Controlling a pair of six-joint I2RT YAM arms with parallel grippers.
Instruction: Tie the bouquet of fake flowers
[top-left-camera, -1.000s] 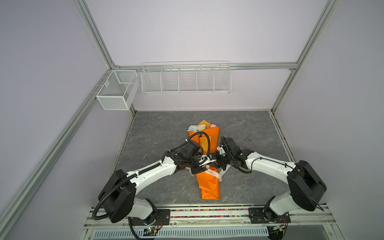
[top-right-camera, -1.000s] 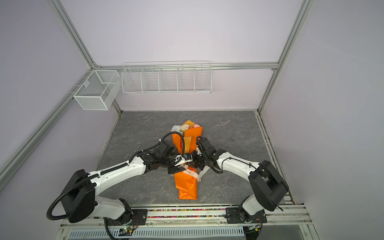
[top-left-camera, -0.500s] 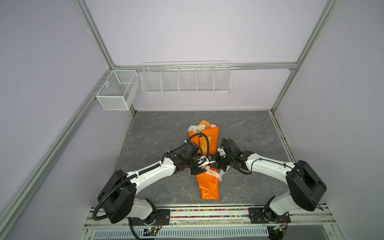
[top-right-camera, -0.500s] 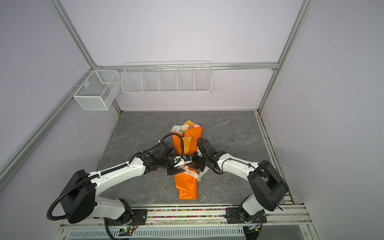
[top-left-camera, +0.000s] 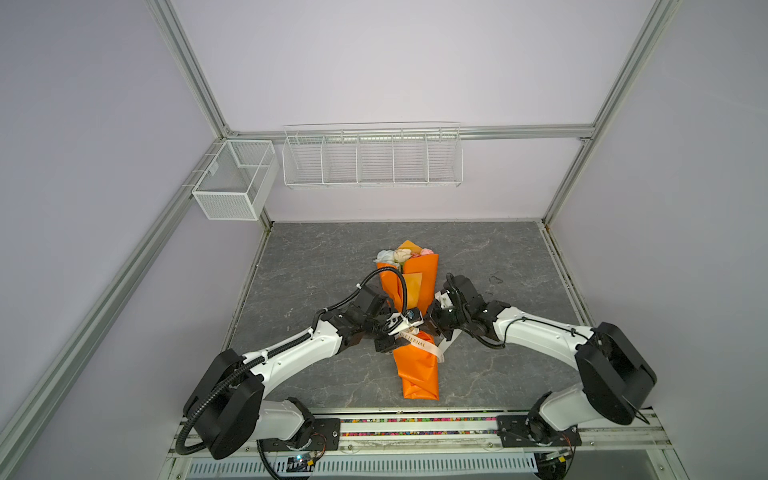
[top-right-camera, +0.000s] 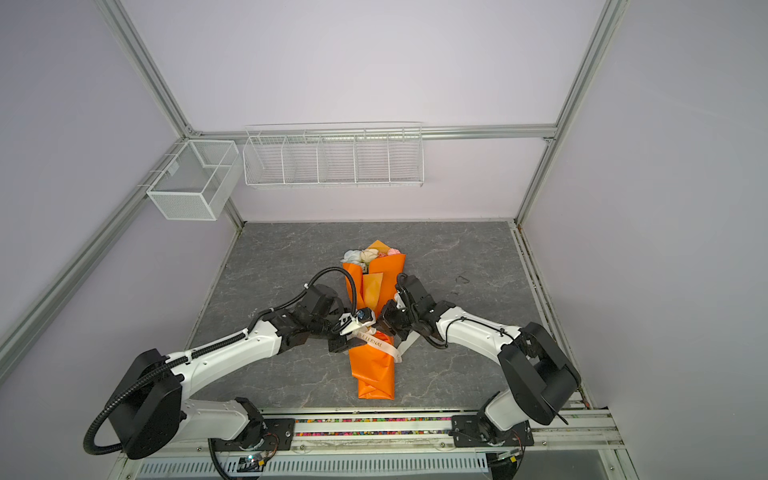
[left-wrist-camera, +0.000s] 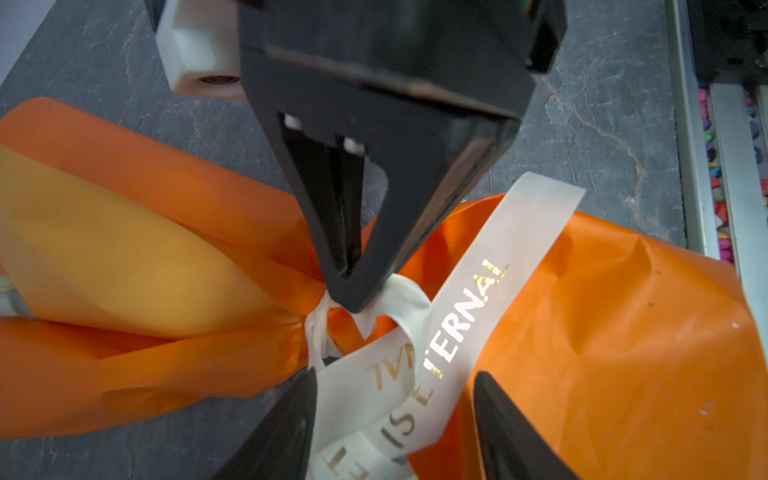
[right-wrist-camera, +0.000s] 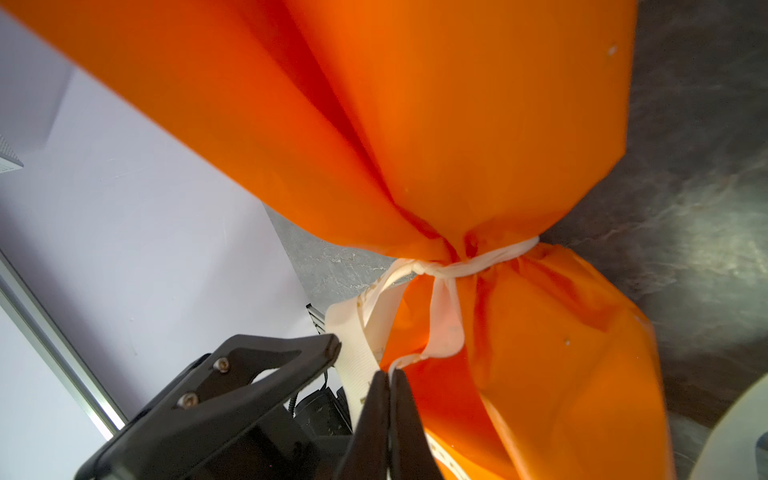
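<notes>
In both top views the bouquet (top-left-camera: 417, 370) lies flat along the middle of the grey worktop (top-left-camera: 324, 266). Its blooms (top-left-camera: 400, 255), white, cream and pink, peek out toward the far edge, and its folded foot points at the near edge. Orange paper (top-left-camera: 419, 282) wraps it in a long sleeve that is pinched in at the waist and flares wider on both sides of it. A cream ribbon (top-left-camera: 420, 344) with gold lettering trails across the half nearer the near edge. The left claw (top-left-camera: 390, 337) and the right claw (top-left-camera: 434, 326) meet at the waist from opposite sides, as they do around the ribbon (top-right-camera: 376, 343) in a top view. From the left wrist the paper (left-wrist-camera: 145, 249) shows two tones, a paler yellow-orange sheet over deeper orange. It is gathered into tight pleats where the ribbon (left-wrist-camera: 469, 299) is tied round it. The left claw's fingers (left-wrist-camera: 282, 436) stand well apart, and the lettered band lies slack between them, not pinched. The right claw (left-wrist-camera: 353, 295) comes in from the opposite side, its tips pressed together on a small loop at the tie. From the right wrist the paper (right-wrist-camera: 457, 124) narrows sharply to the white band of ribbon (right-wrist-camera: 446, 307) and swells again past it. The right claw (right-wrist-camera: 388, 378) is fully closed, with a strand of ribbon running into its tips. One finger of the left claw (right-wrist-camera: 249, 374) sits just beside it.
</notes>
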